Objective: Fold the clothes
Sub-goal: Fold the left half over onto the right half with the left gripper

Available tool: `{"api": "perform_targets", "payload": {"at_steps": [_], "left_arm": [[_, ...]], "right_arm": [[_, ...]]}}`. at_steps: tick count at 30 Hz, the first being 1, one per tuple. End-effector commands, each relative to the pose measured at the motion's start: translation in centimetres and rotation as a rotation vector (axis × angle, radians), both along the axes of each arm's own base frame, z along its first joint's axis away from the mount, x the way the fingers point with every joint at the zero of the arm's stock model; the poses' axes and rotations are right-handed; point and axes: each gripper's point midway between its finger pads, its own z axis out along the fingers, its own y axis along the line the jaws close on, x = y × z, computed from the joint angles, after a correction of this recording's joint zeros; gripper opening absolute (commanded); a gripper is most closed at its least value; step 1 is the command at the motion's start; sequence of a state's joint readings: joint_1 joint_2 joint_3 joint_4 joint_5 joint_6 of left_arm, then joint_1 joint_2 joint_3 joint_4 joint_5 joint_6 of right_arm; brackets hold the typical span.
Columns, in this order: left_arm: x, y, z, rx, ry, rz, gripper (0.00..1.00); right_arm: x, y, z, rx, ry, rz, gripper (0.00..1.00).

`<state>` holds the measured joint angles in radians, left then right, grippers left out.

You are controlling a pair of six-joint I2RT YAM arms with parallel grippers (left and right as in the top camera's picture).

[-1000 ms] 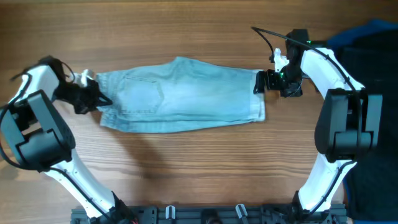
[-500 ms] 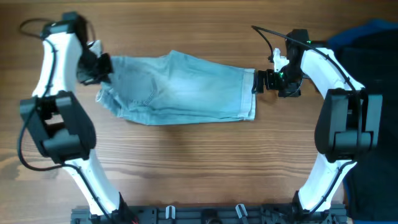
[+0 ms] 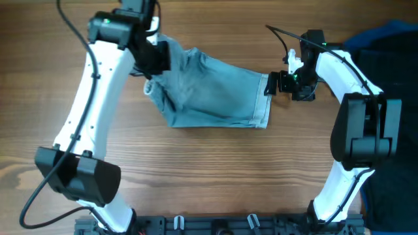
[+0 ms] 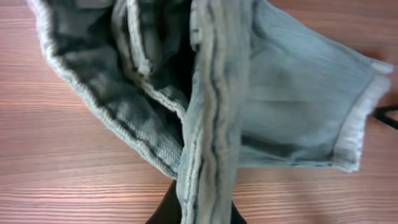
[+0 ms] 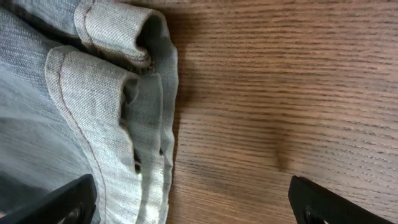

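**A:** The left hand (image 3: 153, 60) is clamped on the waist end of the denim shorts (image 3: 215, 91), bunched up off the bench (image 3: 215, 176). I'd call this the first fold, mid-carry.

**B:** The right hand (image 3: 270, 85) sits at the leg hem, fingers apart and gripping nothing. The next move needs that waist carried across and laid square on the hem.

Wood-grain table (image 3: 215, 170), dark rail (image 3: 215, 226) along its near edge
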<state>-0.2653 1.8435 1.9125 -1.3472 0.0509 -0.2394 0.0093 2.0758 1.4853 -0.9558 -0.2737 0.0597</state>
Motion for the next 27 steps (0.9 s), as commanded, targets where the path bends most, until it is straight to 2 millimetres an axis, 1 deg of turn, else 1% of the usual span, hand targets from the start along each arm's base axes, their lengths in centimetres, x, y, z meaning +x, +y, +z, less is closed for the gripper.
{"api": "perform_targets", "payload": {"at_steps": [1,2,4,7,9,11,18,20,23,26,27], "left_arm": [[-0.7,-3.0,1.4,-0.051,-0.024,0.031,0.04],[-1.0,-4.3,1.5,-0.056,-0.030,0.002,0.04],[-1.5,-6.0,1.6,-0.071,-0.033,-0.017,0.04],[-1.6,-8.7,2.0,-0.106,-0.065,-0.034,0.04],[-1.4,-10.5,2.5,-0.130,-0.105,-0.067,0.04],[-1.5,-11.9,2.8,-0.146,-0.129,-0.093,0.04],[-2.6,-14.3,3.0,-0.157,-0.146,-0.164,0.04],[-2.7,-14.7,3.1,-0.152,-0.156,-0.173,0.04],[-2.1,-14.0,3.1,-0.114,-0.179,-0.141,0.04],[-1.9,-13.9,3.3,-0.118,-0.189,-0.136,0.04],[-1.7,-13.4,3.5,-0.100,-0.205,-0.126,0.04]], "right_arm": [[0.7,-0.5,0.2,0.026,0.008,-0.072,1.00],[1.3,-1.5,0.7,0.032,-0.005,-0.111,1.00],[1.9,-3.1,1.2,0.058,-0.017,-0.171,1.00],[1.8,-5.0,1.5,0.107,-0.011,-0.225,1.00],[1.4,-5.7,1.5,0.107,-0.003,-0.224,1.00],[1.2,-5.8,1.4,0.106,0.004,-0.221,1.00],[0.9,-5.8,1.2,0.100,0.015,-0.220,1.00],[0.5,-5.8,0.8,0.097,0.027,-0.233,1.00],[-0.2,-5.5,0.0,0.091,0.046,-0.222,1.00],[-0.3,-5.4,-0.1,0.091,0.049,-0.218,1.00],[-0.3,-5.4,-0.1,0.091,0.049,-0.220,1.00]]}}
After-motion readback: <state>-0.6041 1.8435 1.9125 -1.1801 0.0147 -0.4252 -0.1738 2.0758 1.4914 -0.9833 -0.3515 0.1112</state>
